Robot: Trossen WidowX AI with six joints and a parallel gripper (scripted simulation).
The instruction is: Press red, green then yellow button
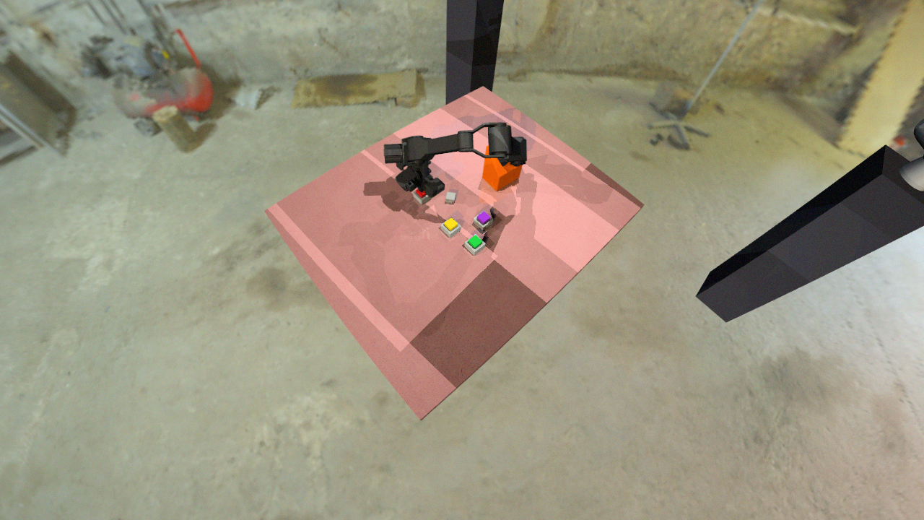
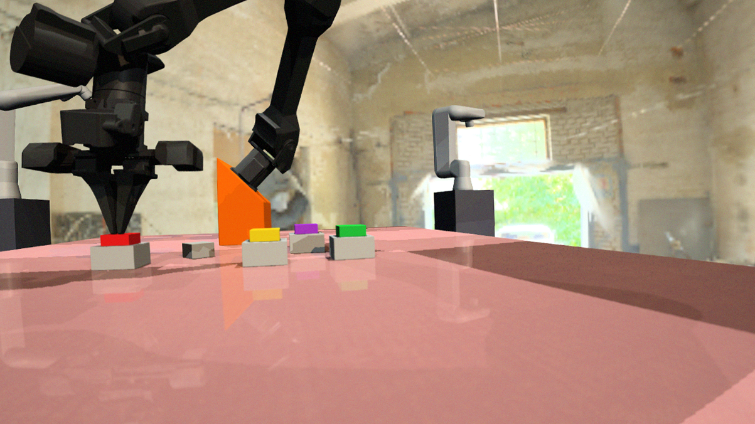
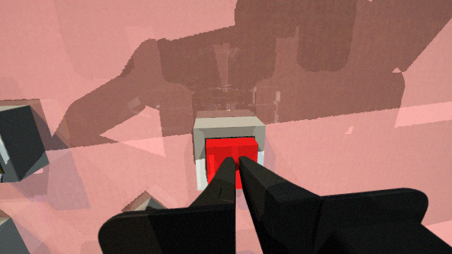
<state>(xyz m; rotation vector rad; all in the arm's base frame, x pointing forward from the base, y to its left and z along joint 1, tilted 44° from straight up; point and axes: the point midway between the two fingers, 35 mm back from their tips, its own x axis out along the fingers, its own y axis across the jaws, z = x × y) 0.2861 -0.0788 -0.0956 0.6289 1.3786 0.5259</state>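
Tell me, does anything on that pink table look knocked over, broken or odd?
Nothing stands out. The four buttons, red, yellow, purple and green, sit upright in their grey bases. The small grey block lies flat, apart from them. The tool, shut, points straight down onto the red button.

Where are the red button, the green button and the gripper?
red button (image 2: pixel 120 238): exterior view, front face of its cap.
green button (image 2: pixel 351 230): exterior view, front face of its cap.
gripper (image 3: pixel 236 161): wrist view, between the shut fingertips.
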